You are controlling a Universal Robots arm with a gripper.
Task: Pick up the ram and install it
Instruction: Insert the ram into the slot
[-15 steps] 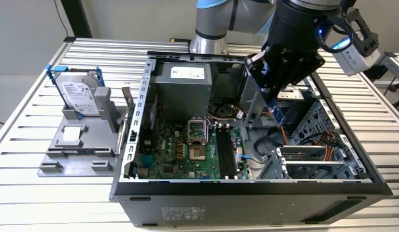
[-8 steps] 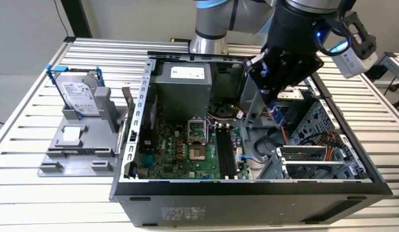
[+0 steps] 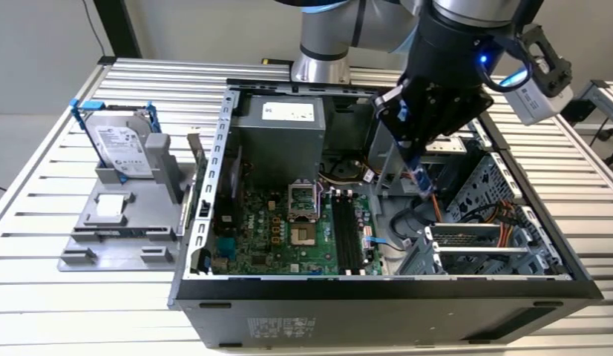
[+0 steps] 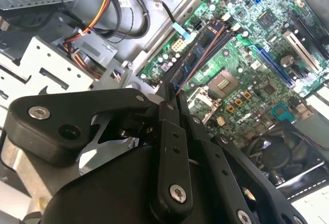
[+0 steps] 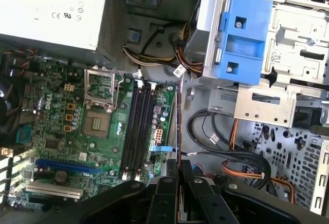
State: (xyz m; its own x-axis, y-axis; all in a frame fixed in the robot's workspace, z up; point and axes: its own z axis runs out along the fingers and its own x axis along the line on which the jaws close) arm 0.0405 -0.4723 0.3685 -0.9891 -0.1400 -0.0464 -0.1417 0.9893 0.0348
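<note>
Carrying step. Your pincer (image 3: 410,148), clamped tight on the ram (image 3: 418,178), holds it on edge inside the open computer case (image 3: 386,285), beside the memory slots (image 3: 348,230), not over them. Seating likely calls for aligning its edge with one slot.

Tiny unreadable print on the label of the power supply (image 5: 51,8)
</note>
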